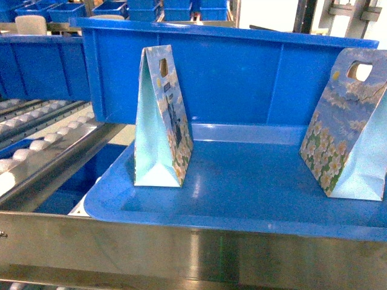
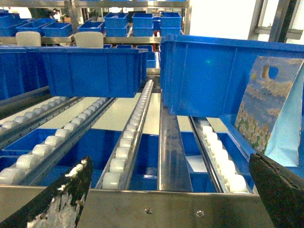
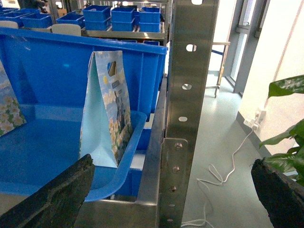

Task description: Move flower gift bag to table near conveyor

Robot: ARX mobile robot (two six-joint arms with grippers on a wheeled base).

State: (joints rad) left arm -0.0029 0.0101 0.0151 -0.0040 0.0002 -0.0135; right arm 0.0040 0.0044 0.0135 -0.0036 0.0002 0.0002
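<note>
Two flower gift bags stand upright inside a big blue bin [image 1: 242, 72] on the conveyor [image 1: 36, 148]. One bag [image 1: 160, 121] is left of centre and the other [image 1: 351, 133] is at the bin's right side. Neither gripper shows in the head view. My left gripper [image 2: 168, 161] is open and empty over the conveyor's [image 2: 128, 137] steel front rail, with a bag [image 2: 270, 104] off to its right. My right gripper [image 3: 172, 164] is open and empty in front of the steel upright, with a bag [image 3: 107, 109] to its upper left. The table is out of view.
A steel front rail [image 1: 181, 248] crosses below the bin. A perforated steel post [image 3: 185, 95] stands right of the bin. Several smaller blue bins [image 2: 95, 71] sit on the rollers and on racks behind. A green plant [image 3: 289, 128] and a white cable [image 3: 223, 175] are on the right.
</note>
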